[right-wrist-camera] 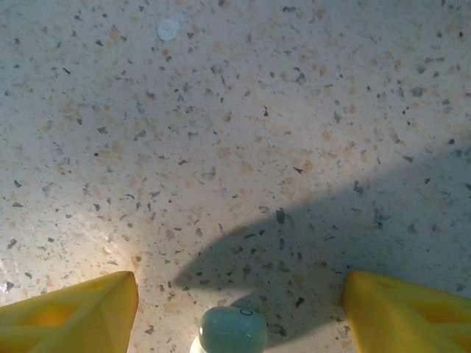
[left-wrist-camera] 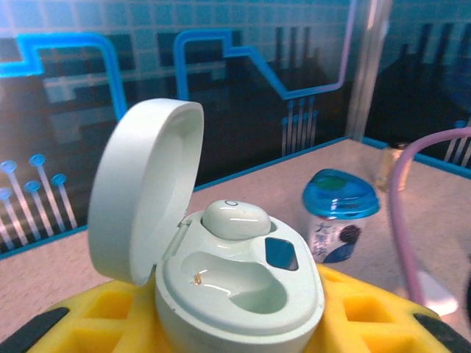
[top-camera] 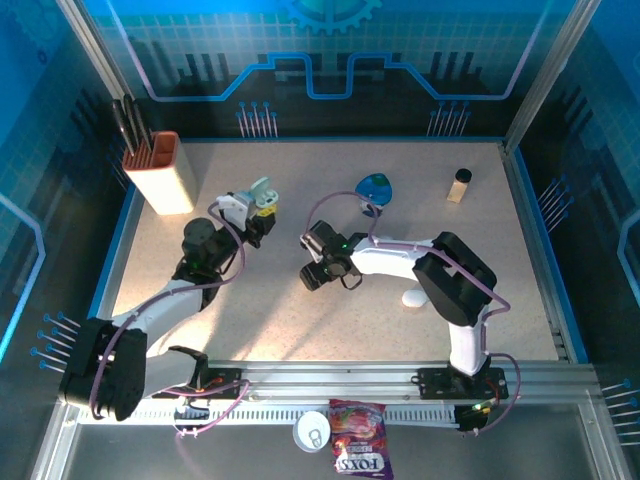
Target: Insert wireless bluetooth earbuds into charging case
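Note:
My left gripper is shut on a pale teal charging case, held off the table with its lid swung open. One earbud sits in the far slot, and the near slot is empty. Yellow fingers press the case from both sides. My right gripper points down at the table with its yellow fingers wide apart. A pale teal earbud rests on the table between them at the bottom edge, touching neither. In the top view the right gripper hangs right of the case.
A blue-lidded cup stands behind the right gripper, and a small bottle at the back right. A knife block is at the back left. A white pebble-shaped thing lies by the right arm. A candy bag lies off the front edge.

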